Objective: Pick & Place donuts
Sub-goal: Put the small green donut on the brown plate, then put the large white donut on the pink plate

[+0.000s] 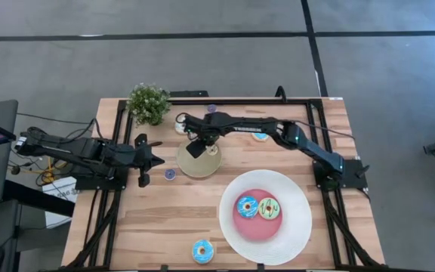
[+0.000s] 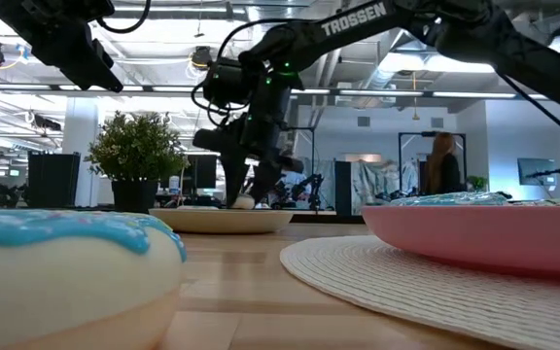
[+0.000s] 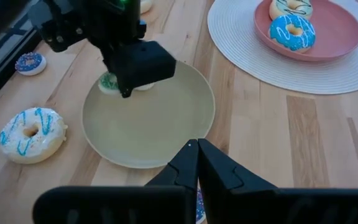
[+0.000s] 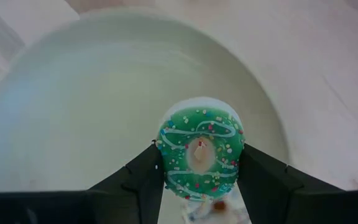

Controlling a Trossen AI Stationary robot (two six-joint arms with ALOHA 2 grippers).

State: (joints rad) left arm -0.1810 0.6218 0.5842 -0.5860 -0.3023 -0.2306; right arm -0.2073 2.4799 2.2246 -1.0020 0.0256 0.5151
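Right wrist view: fingers (image 4: 199,167) clamp green sprinkled donut (image 4: 200,152) over tan plate (image 4: 73,106).

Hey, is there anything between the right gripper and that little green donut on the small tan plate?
No. The right gripper is already down over the small tan plate, with its fingers either side of the green donut. Nothing visible sits between them. The left gripper waits beside the plate, clear of it.

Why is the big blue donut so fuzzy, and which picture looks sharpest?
In the low view the blue-iced donut sits right at the lens, so it blurs, while the far plant looks crisper. The right wrist view shows the green donut sharply, but the tan plate behind it goes soft.
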